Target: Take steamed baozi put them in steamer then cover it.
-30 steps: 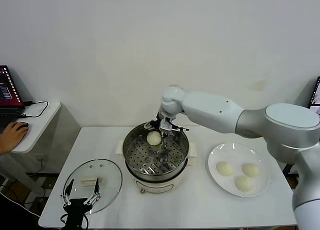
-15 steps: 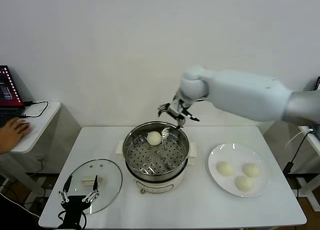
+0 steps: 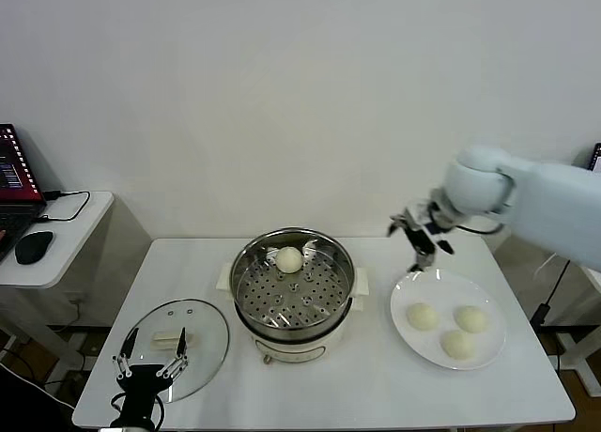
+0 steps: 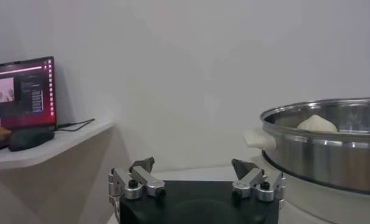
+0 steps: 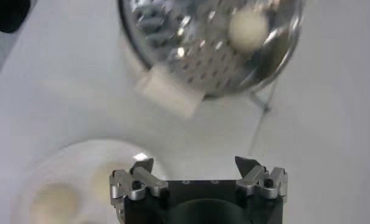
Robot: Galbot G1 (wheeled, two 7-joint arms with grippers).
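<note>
One bun (image 3: 289,259) now lies on the perforated tray at the far side of the steamer (image 3: 293,291), apart from any end effector. A second ago the right end effector (image 3: 420,237) stood at the steamer's far rim beside that bun; it has since swung away to the right and now hangs above the far edge of the plate (image 3: 404,303). The placement of the first bun therefore appears complete, and the arm is judged to be returning for the next.

Three buns (image 3: 422,316) remain on the plate, to the right of the steamer on the white worktop (image 3: 376,385). The right end effector is spread wide and empty, fingers pointing down; the wrist view shows its fingertips (image 5: 142,165) clear of everything, with plate and steamer below. Its forearm reaches in from the right edge of the head view.

The left end effector (image 3: 150,368) is parked above the worktop's near left corner, over the near edge of the glass lid (image 3: 197,329), likewise spread and empty. The lid lies flat beside the steamer, so covering is not yet done.
</note>
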